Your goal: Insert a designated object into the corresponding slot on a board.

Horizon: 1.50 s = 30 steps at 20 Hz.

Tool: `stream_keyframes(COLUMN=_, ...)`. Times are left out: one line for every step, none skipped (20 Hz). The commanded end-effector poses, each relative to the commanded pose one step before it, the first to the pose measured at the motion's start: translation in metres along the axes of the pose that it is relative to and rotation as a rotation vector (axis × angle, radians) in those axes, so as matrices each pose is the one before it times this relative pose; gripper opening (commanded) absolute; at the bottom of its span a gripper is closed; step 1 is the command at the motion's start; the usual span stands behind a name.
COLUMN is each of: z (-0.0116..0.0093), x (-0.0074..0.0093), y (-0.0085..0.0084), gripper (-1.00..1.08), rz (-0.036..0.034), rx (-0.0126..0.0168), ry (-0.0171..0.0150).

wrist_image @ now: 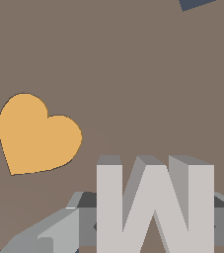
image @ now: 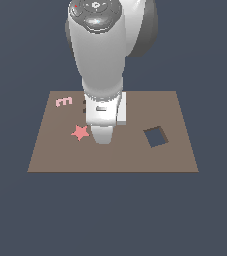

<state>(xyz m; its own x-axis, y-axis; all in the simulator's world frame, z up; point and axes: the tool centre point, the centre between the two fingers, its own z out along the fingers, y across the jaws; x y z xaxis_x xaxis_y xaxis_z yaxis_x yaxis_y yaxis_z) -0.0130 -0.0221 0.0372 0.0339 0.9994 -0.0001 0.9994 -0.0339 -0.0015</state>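
In the wrist view, the light grey M-shaped block (wrist_image: 155,207) is held flat between my gripper's (wrist_image: 155,225) grey fingers (wrist_image: 59,230), which press on its two sides just above the brown board (wrist_image: 133,74). In the exterior view the arm (image: 102,75) hangs over the left-middle of the board (image: 135,157) and the gripper shows at its lower end. Small dark marks (image: 84,105) at the arm's left edge look like part of the M-shaped slot; the rest of it is hidden behind the arm.
A pink E-shaped piece (image: 64,101) and a pink star (image: 80,132) lie on the board's left part in the exterior view. A larger square dark hole (image: 156,136) is on its right. An orange heart (wrist_image: 37,133) lies flat on the board beside the gripper.
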Motion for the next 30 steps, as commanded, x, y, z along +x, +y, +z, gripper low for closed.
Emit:
stream_keyframes(z=-0.00085, x=-0.01061, y=-0.01516, gripper=-1.00, rz=-0.03807, rx=-0.00074, ry=-0.00007)
stream_keyframes(z=-0.00023, x=-0.00396, y=-0.00554, gripper=-1.00, rz=-0.01398, rx=-0.00001, ry=-0.00001)
stream_keyframes(z=-0.00022, x=-0.00384, y=-0.00533, gripper=-1.00, rz=-0.01351, rx=-0.00001, ry=-0.00001)
stream_keyframes(z=-0.00021, x=-0.00372, y=-0.00511, gripper=-1.00, rz=-0.01301, rx=-0.00002, ry=-0.00001)
stream_keyframes(z=-0.00020, x=-0.00360, y=-0.00488, gripper=-1.00, rz=-0.01247, rx=-0.00002, ry=-0.00001)
stream_keyframes(z=-0.00019, x=-0.00347, y=-0.00463, gripper=-1.00, rz=-0.01190, rx=-0.00002, ry=-0.00001)
stream_keyframes(z=-0.00018, x=-0.00332, y=-0.00436, gripper=-1.00, rz=-0.01126, rx=-0.00003, ry=-0.00002)
stream_keyframes(z=-0.00017, x=-0.00313, y=-0.00407, gripper=-1.00, rz=-0.01056, rx=-0.00003, ry=-0.00002)
stream_keyframes(z=-0.00016, x=-0.00292, y=-0.00376, gripper=-1.00, rz=-0.00979, rx=-0.00003, ry=-0.00002)
stream_keyframes(z=-0.00015, x=-0.00270, y=-0.00342, gripper=-1.00, rz=-0.00895, rx=-0.00003, ry=-0.00002)
stream_keyframes(z=-0.00013, x=-0.00247, y=-0.00307, gripper=-1.00, rz=-0.00805, rx=-0.00003, ry=-0.00002)
stream_keyframes(z=-0.00012, x=-0.00221, y=-0.00269, gripper=-1.00, rz=-0.00714, rx=-0.00003, ry=-0.00002)
stream_keyframes(z=-0.00010, x=-0.00197, y=-0.00231, gripper=-1.00, rz=-0.00618, rx=-0.00003, ry=-0.00002)
stream_keyframes(z=-0.00009, x=-0.00172, y=-0.00194, gripper=-1.00, rz=-0.00526, rx=-0.00003, ry=-0.00002)
stream_keyframes(z=-0.00008, x=-0.00144, y=-0.00159, gripper=-1.00, rz=-0.00442, rx=-0.00003, ry=-0.00002)
stream_keyframes(z=-0.00006, x=-0.00121, y=-0.00126, gripper=-1.00, rz=-0.00352, rx=-0.00002, ry=-0.00002)
stream_keyframes(z=-0.00005, x=-0.00096, y=-0.00095, gripper=-1.00, rz=-0.00267, rx=-0.00002, ry=-0.00001)
stream_keyframes(z=-0.00003, x=-0.00065, y=-0.00065, gripper=-1.00, rz=-0.00195, rx=-0.00002, ry=-0.00001)
stream_keyframes(z=-0.00002, x=-0.00048, y=-0.00041, gripper=-1.00, rz=-0.00098, rx=-0.00001, ry=-0.00001)
stream_keyframes(z=0.00000, x=-0.00033, y=-0.00018, gripper=-1.00, rz=0.00000, rx=0.00000, ry=0.00000)
stream_keyframes(z=0.00024, x=0.00057, y=0.00060, gripper=-1.00, rz=0.00304, rx=0.00056, ry=0.00002)
stream_keyframes(z=0.00041, x=-0.00011, y=-0.00003, gripper=-1.00, rz=0.00000, rx=0.00000, ry=0.00000)
stream_keyframes(z=0.00117, x=0.00002, y=0.00002, gripper=-1.00, rz=-0.00068, rx=-0.00008, ry=-0.00010)
stream_keyframes(z=0.00200, x=-0.00020, y=-0.00004, gripper=-1.00, rz=-0.00068, rx=-0.00008, ry=-0.00010)
stream_keyframes(z=0.00262, x=-0.00036, y=-0.00011, gripper=-1.00, rz=-0.00068, rx=-0.00007, ry=-0.00010)
stream_keyframes(z=0.00199, x=-0.00005, y=-0.00003, gripper=-1.00, rz=-0.00096, rx=-0.00009, ry=-0.00014)
stream_keyframes(z=0.00123, x=-0.00033, y=-0.00011, gripper=-1.00, rz=0.00000, rx=0.00000, ry=0.00000)
stream_keyframes(z=0.00041, x=-0.00011, y=-0.00004, gripper=-1.00, rz=0.00000, rx=0.00000, ry=0.00000)
stream_keyframes(z=0.00000, x=0.00000, y=0.00000, gripper=1.00, rz=0.00000, rx=0.00000, ry=0.00000)
stream_keyframes(z=0.00000, x=0.00000, y=0.00000, gripper=1.00, rz=0.00000, rx=0.00000, ry=0.00000)
